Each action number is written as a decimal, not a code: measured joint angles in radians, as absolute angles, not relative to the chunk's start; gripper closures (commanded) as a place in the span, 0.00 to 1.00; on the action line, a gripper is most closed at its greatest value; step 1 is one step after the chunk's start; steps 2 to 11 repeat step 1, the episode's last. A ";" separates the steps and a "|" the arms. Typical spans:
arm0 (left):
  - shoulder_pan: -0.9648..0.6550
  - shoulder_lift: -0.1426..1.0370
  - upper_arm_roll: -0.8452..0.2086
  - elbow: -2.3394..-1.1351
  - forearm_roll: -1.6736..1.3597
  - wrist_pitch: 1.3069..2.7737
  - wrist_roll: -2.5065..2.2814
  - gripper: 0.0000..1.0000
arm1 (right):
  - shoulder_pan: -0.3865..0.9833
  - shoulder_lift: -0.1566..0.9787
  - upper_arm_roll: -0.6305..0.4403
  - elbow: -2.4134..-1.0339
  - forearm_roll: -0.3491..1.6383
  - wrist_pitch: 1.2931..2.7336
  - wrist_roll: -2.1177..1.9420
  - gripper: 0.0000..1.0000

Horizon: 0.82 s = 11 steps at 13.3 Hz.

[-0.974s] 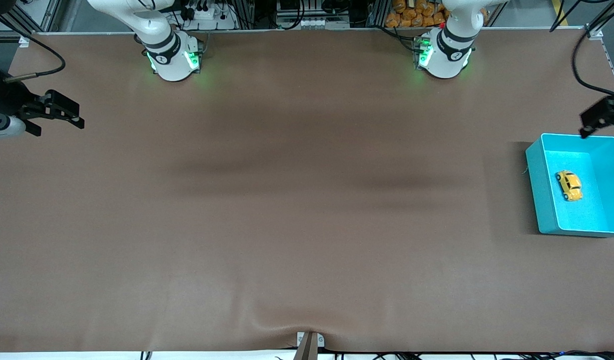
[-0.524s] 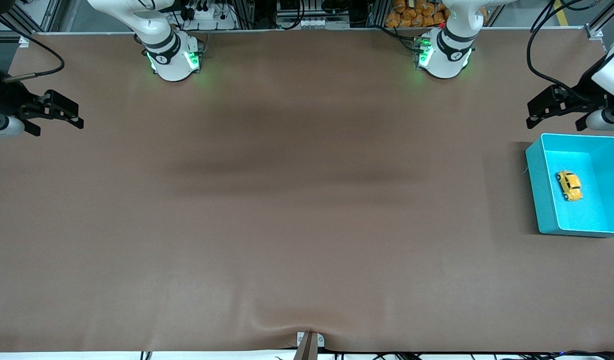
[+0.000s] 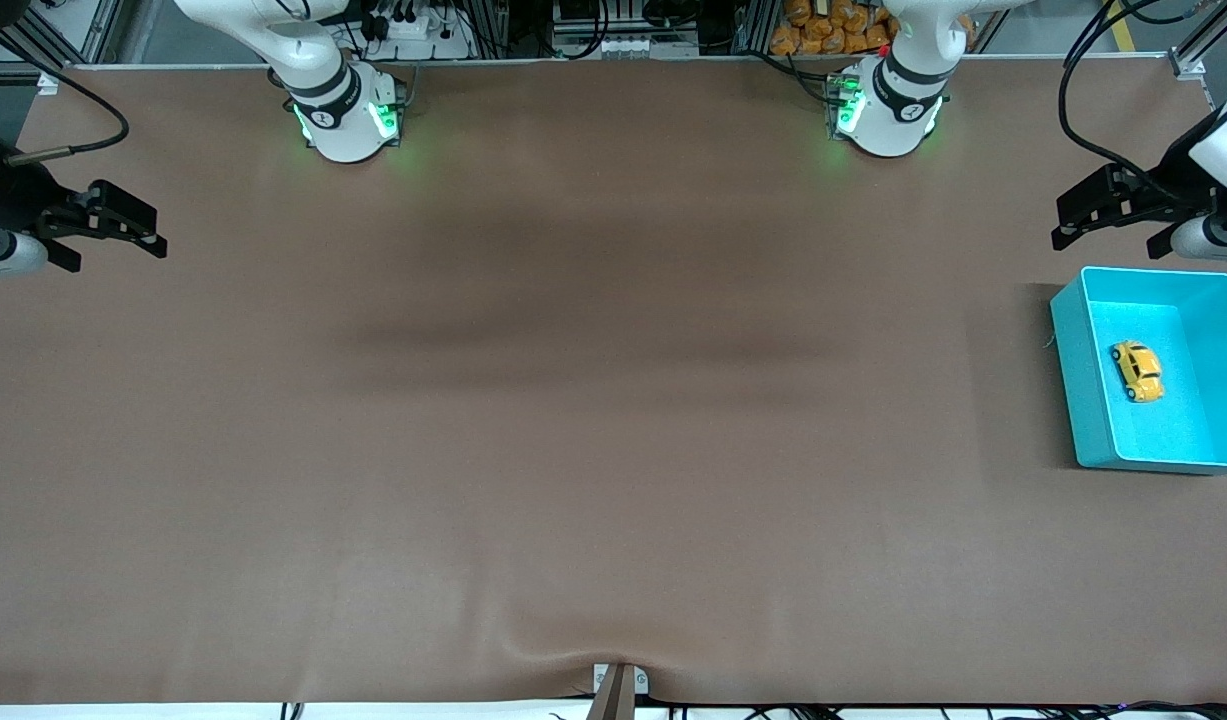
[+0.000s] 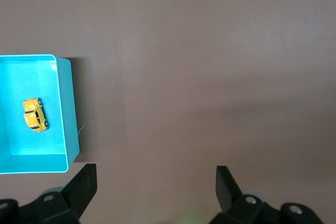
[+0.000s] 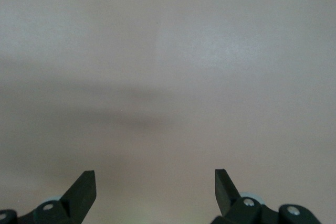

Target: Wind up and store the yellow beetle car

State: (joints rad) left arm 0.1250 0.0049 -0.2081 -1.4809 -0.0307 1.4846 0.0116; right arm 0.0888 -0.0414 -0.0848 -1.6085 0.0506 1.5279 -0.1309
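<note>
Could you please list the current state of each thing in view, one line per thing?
Car: upright on its wheels in the bin, free of both grippers.
Bin: open-topped, on the table at the left arm's end, holding only the car.
Left gripper: open, empty, over the table beside the bin.
Right gripper: open, empty, waiting over the right arm's end of the table.

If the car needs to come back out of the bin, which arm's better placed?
Left, probably. The left gripper hangs open beside the teal bin holding the yellow beetle car. The right gripper, also open, waits at the right arm's end of the table.
</note>
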 measured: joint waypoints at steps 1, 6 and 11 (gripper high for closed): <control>0.125 0.005 -0.208 -1.481 -0.031 1.484 0.014 0.00 | 0.089 -0.041 -0.085 -1.608 0.051 1.528 -0.130 0.00; 0.125 0.005 -0.208 -1.481 -0.031 1.484 0.014 0.00 | 0.089 -0.041 -0.085 -1.608 0.051 1.528 -0.130 0.00; 0.125 0.005 -0.208 -1.481 -0.031 1.484 0.014 0.00 | 0.089 -0.041 -0.085 -1.608 0.051 1.528 -0.130 0.00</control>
